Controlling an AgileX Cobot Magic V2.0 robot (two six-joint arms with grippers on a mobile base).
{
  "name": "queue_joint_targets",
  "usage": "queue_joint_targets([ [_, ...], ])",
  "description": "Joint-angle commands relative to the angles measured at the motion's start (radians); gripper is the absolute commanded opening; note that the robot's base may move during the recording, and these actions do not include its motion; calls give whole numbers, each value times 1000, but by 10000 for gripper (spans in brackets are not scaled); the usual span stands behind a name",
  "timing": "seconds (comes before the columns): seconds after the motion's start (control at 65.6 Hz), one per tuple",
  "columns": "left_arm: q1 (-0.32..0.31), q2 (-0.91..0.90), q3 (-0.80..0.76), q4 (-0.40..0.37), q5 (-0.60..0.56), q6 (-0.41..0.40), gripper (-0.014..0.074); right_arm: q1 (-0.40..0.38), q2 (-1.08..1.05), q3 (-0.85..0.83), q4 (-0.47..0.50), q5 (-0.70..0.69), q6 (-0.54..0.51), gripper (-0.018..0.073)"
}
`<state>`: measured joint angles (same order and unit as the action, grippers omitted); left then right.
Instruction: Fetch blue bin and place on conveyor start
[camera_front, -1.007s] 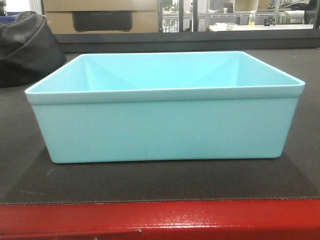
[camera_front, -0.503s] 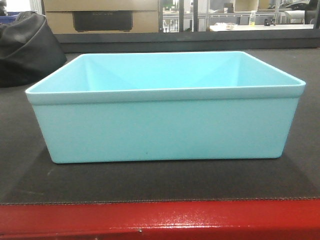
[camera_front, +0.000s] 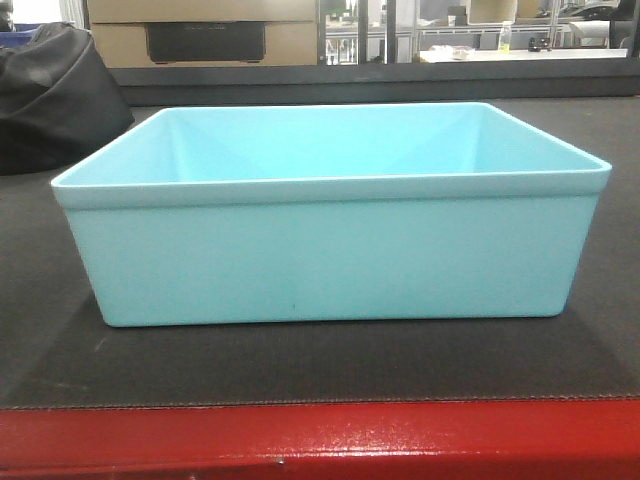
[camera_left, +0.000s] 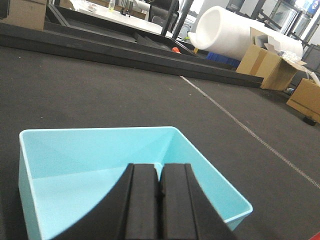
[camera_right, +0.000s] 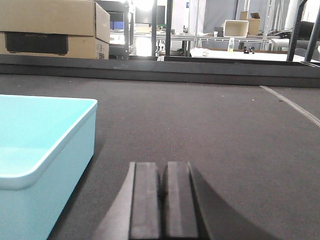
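While the blue bin (camera_front: 330, 255) sits upright on the conveyor start (camera_front: 320, 365), left gripper (camera_left: 160, 187) and right gripper (camera_right: 164, 187) have jaws clenched on nothing.

Both grippers (camera_left: 160, 192) (camera_right: 164, 200) show matte black, seemingly rubbery, rectangular finger pads.

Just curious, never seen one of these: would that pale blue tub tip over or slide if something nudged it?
The blue bin looks wide and low, so it probably would not tip. It is empty, likely light. The woven belt looks rough, so it may slide only grudgingly.
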<state>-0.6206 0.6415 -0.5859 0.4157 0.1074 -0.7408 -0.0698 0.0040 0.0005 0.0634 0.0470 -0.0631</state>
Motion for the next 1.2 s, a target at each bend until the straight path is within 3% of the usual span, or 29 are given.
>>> queue_joint_targets([
  [0.0,-2,-9,0,54,18,5,-111,-5,-4,0,-3,-9,1,-163],
  [0.092,15,-11,5,107,37,7,-111,-5,-4,0,-3,-9,1,-163],
  [0.183,52,-39,35,81,39,69,-111,-5,-4,0,-3,-9,1,-163],
  [0.244,101,-79,62,-20,35,214,-111,-5,-4,0,-3,-9,1,-163],
  [0.336,196,-147,121,-259,19,510,-111,-5,-4,0,-3,-11,1,-163],
  [0.427,283,-231,202,-342,-36,656,-111,-5,-4,0,-3,-11,1,-163],
  [0.61,453,-406,363,-370,-50,658,-111,-5,-4,0,-3,-11,1,-163],
  [0.732,515,-506,444,-384,-50,656,-111,-5,-4,0,-3,-11,1,-163],
  [0.976,585,-642,578,-366,-55,605,-111,-5,-4,0,-3,-11,1,-163],
  [1.19,587,-642,586,-360,-81,608,-111,-5,-4,0,-3,-11,1,-163],
])
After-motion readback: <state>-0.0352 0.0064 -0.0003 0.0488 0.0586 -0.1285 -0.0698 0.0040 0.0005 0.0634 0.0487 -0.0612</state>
